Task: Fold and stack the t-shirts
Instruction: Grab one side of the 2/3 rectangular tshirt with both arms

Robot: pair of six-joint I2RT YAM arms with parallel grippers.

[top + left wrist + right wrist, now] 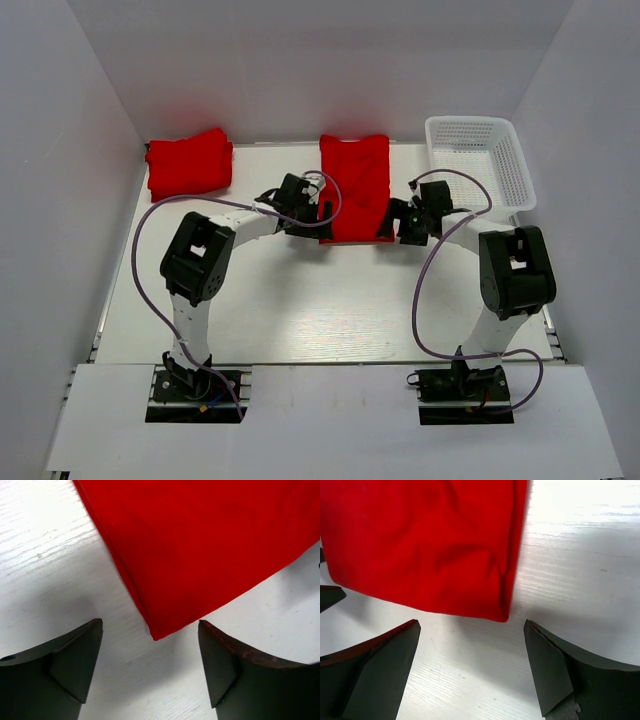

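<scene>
While the left gripper (150, 624) and right gripper (471, 623) gape wide, a folded bright red cloth t-shirt (356, 185) lies upper-centre between them.

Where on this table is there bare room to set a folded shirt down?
The widest bare patch of table runs from the centre t-shirt toward the near edge. A smaller gap separates the stacked t-shirts from it. It is crowded at the centre shirt's near corners, flanked by the left hand and right hand.

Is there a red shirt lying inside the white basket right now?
No: one red t-shirt lies in the middle and a folded red pile at far left, both outside the white basket.
</scene>
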